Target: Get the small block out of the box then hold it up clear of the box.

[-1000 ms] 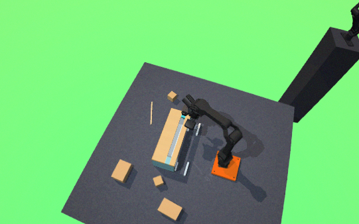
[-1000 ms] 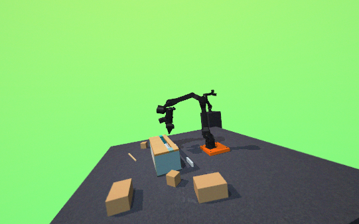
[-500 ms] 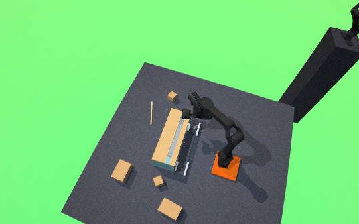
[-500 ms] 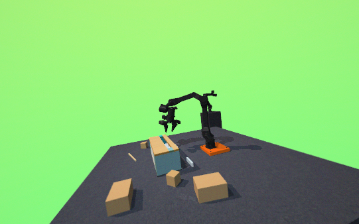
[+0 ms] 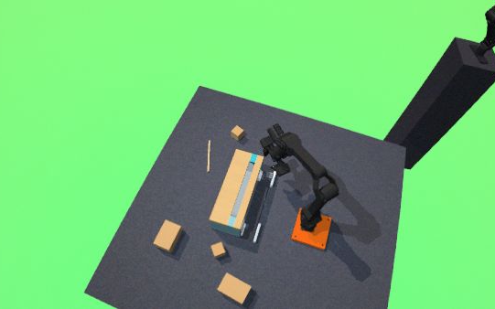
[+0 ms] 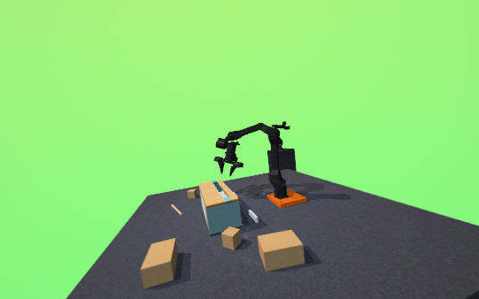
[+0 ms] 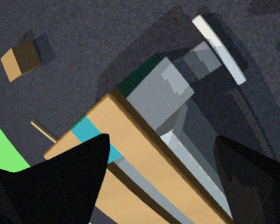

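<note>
The arm rises from its orange base [image 5: 324,234], bends at the elbow and reaches out level toward the far end of the box [image 5: 233,183], its wrist turned down. The end effector [image 6: 228,168] hangs in the air above and just beside that end, touching nothing; its two dark fingers stand partly spread, with only air between them. In the wrist view the fingers frame the box's tan top, a teal strip at its corner and the grey shelf [image 7: 160,92] running along behind the clear front. The block itself cannot be made out for certain; a grey piece at the shelf's end may be it, but the view is too coarse to tell. The box stands upright on the table [image 5: 361,192], with a thin stick [image 5: 209,155] lying beside it, a small cube [image 5: 237,133] past its far end, and three more tan boxes near its other end.
</note>
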Available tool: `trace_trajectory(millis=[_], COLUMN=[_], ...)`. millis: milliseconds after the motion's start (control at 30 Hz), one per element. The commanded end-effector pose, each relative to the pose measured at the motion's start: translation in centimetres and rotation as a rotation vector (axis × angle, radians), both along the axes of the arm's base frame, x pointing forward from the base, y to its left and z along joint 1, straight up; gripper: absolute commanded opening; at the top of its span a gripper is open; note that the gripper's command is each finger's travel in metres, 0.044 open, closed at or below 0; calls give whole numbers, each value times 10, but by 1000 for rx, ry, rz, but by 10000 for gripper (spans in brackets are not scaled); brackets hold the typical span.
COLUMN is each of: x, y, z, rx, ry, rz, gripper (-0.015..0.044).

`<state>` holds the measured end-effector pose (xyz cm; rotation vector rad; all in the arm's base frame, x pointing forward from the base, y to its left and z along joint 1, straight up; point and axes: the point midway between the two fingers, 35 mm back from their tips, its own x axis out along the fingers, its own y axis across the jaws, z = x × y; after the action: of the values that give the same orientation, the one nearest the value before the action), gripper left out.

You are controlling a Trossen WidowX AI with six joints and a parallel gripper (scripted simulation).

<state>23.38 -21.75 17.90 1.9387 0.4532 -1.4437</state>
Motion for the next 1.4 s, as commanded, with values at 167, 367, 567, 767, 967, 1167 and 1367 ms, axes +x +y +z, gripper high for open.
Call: trace_trajectory(millis=[167, 367, 567, 767, 967, 1167, 1367], x=[-7, -7, -6, -8, -9, -8, -7], y=[-1, -1, -3, -6, -6, -7, -7], z=[2, 2, -6, -83, -92, -101, -110], rx=[361, 361, 360, 360, 360, 360, 360], ry=[-167, -167, -167, -167, -167, -167, -167], rz=[-762, -762, -762, -762, -762, -762, -762], gripper=[285, 285, 285, 285, 285, 285, 285])
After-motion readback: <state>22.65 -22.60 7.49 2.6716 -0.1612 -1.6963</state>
